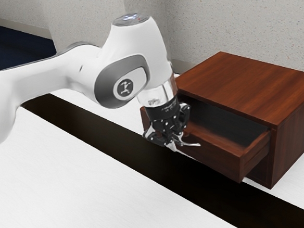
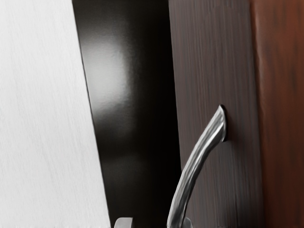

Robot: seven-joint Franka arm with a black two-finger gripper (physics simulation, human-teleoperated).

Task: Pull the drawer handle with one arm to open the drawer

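One white arm (image 1: 92, 73) comes in from the exterior view's left and bends down to the front of a small brown wooden cabinet (image 1: 248, 84). The cabinet sits on a white table (image 1: 58, 191), on or just behind a wide black strip (image 1: 114, 137) that runs across the tabletop.

The drawer (image 1: 222, 150) stands partway out. Its front panel is well forward of the cabinet's face, and a dark opening shows above and behind it. Its silver handle (image 1: 189, 144) is on that front panel, at the end nearer the arm.

The black gripper (image 1: 166, 139) is right at the handle, tilted down against the drawer front, and part of the silver bar pokes out beside it toward the exterior view's right. Whether the gripper is clamped on the bar or only sits around it, I cannot tell; the black hand hides the contact.

From the wrist, the handle (image 2: 199, 161) shows as a curved, shiny bar rising off the dark wood of the drawer front (image 2: 209, 57) and sweeping toward the hand. Beside the drawer front lie the black strip (image 2: 128, 95) and the white tabletop (image 2: 42, 118). A redder band of wood (image 2: 280, 95) runs along the panel's other side.
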